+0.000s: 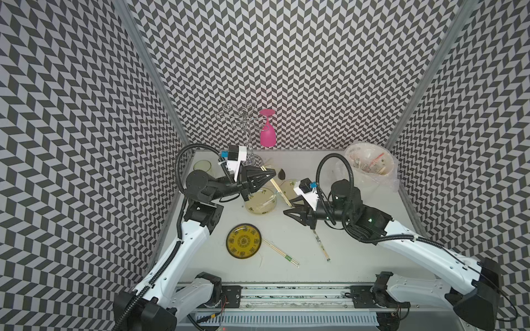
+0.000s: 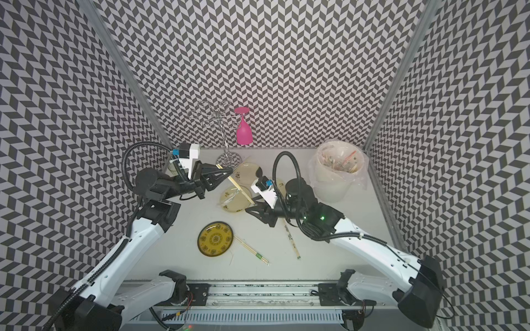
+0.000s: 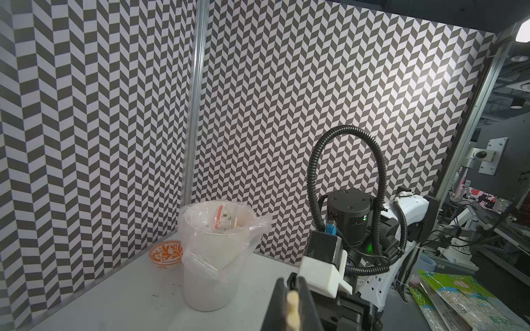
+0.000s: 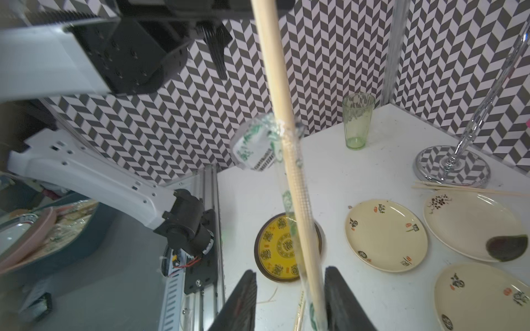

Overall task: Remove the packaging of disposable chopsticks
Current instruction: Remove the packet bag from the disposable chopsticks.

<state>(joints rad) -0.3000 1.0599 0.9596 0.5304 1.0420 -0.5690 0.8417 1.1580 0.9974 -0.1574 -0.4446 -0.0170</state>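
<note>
The left end effector (image 3: 292, 303) is clamped on the bare upper end of a pair of chopsticks (image 4: 275, 86), holding them slanted in the air near a cream plate (image 4: 385, 235). The right end effector (image 4: 291, 278) has its jaws apart around the lower stretch and grips nothing. The clear green-printed sleeve (image 4: 255, 146) covers that lower stretch, with its upper part crumpled into a wad partway along the sticks.

The main risk is the next squeeze. If the right jaws pinch wood and film together, a pull would likely drag the sticks out of the left's short end-grip instead of sliding the film off. The wad could also jam, and loosened sticks would fall to the tabletop (image 1: 329, 272)
</note>
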